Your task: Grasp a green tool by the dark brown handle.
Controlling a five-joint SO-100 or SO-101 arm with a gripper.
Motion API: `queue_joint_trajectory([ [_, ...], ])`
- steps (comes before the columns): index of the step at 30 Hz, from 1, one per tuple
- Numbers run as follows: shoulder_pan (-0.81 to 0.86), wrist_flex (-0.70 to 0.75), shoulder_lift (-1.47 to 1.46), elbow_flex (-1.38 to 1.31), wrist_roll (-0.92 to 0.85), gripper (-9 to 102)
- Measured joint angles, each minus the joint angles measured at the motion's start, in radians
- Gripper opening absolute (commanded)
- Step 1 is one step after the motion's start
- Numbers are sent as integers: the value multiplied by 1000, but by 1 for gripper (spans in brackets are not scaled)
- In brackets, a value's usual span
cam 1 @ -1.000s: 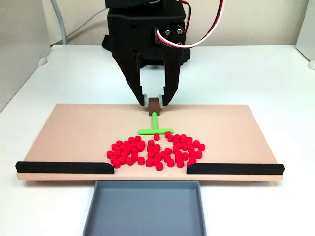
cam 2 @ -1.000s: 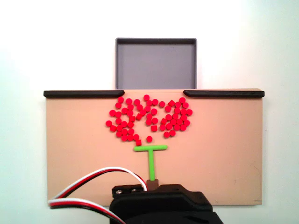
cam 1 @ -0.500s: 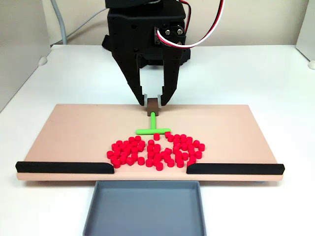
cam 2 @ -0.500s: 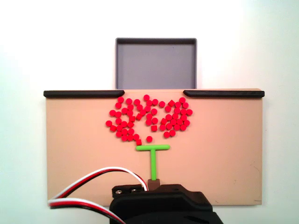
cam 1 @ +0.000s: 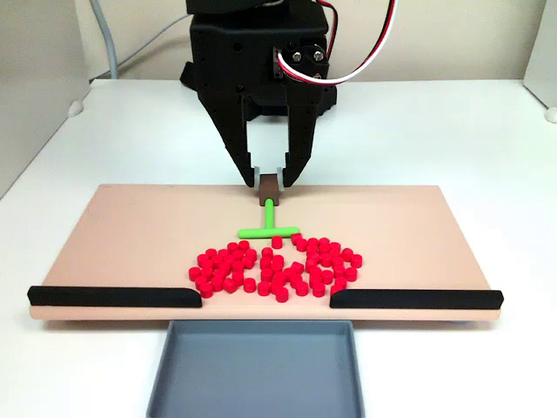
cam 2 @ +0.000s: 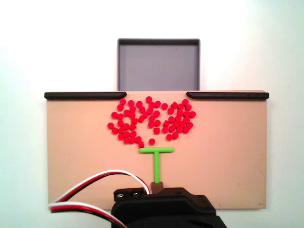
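In a fixed view from the front, a black bar [cam 1: 115,297] lies along the near left edge of the tan board [cam 1: 130,226], which rests on the white bench [cam 1: 452,131]. Right of that bar, a cluster of red cylinders [cam 1: 274,266] spreads across the middle of the board, and a grey tray [cam 1: 255,370] sits on the bench just in front of the gap between the bars. Just behind the cylinders lies the green tool [cam 1: 270,225], its crossbar nearest them and its stem pointing away towards the arm. At the far end of the stem, near the board's back edge, the dark brown handle [cam 1: 271,183] sits between the fingertips of the black end effector [cam 1: 271,177], which is closed on it from above. Red, white and black wires [cam 1: 365,52] loop off the arm to the right. Farther right, a second black bar [cam 1: 416,299] lies along the near edge.

In a fixed view from above, the handle [cam 2: 156,183] peeks out just beyond the arm's black body.
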Motion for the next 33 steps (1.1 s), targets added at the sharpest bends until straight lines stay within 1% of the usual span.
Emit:
queue_joint_trajectory([
  [9, 0, 0, 6, 0, 0, 0],
  [17, 0, 9, 86, 0, 17, 0],
  [29, 0, 84, 192, 0, 18, 0],
  [33, 3, 103, 213, 0, -6, 0],
])
